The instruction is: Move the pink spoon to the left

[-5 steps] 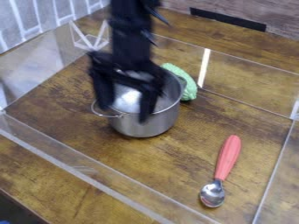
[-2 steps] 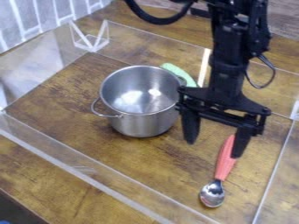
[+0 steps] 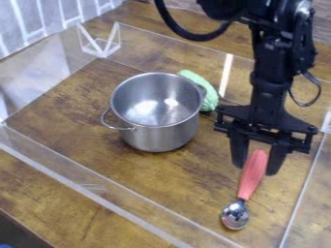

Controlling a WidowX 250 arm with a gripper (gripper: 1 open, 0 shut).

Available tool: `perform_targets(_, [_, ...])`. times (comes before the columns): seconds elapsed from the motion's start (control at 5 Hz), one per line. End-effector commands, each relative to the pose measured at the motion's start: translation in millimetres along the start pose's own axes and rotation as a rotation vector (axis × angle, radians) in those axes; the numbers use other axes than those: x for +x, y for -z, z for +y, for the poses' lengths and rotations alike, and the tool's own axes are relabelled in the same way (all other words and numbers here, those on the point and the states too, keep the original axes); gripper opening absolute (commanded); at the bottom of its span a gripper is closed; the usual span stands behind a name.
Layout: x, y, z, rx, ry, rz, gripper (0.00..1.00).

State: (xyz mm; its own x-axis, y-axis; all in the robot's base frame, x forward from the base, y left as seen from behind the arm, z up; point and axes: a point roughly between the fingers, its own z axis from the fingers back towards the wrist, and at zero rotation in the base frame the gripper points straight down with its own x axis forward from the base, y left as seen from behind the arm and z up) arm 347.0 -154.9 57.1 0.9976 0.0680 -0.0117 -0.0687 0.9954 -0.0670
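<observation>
The pink spoon [image 3: 246, 190] lies on the wooden table at the lower right, its salmon handle pointing up and its shiny metal bowl at the near end. My gripper [image 3: 262, 152] points straight down over the top end of the handle. One black finger stands on each side of the handle, and the jaws are open. The fingertips are low, close to the table, and I cannot tell whether they touch the spoon. The arm rises from there to the top right.
A steel pot [image 3: 157, 112] with side handles stands left of the gripper. A green bumpy object [image 3: 203, 87] lies behind it. Clear plastic walls [image 3: 91, 184] fence the table, with a clear stand [image 3: 96, 39] at the back left.
The gripper moved from above the pot rightward and down to the spoon's handle. Its fingers have come somewhat closer together around the handle.
</observation>
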Motion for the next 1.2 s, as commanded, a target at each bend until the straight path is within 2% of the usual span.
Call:
perform_targets(0.0, [13.9, -17.3, -10.7, -0.040, 0.029, -0.068, 0.00])
perform_targets(0.2, [19.7, -14.2, -7.1, -0.044, 0.034, -0.072, 0.00])
perform_targets(0.4, [24.3, -13.3, -2.6, -0.050, 0.032, -0.070, 1.00])
perform_targets(0.6, [30.5, -0.7, 0.5, -0.055, 0.034, -0.067, 1.00])
perform_targets(0.8, [35.9, 3.4, 0.1, -0.065, 0.031, -0.081, 1.00])
perform_targets(1.0, [38.1, -1.3, 2.6, -0.066, -0.040, -0.093, 1.00])
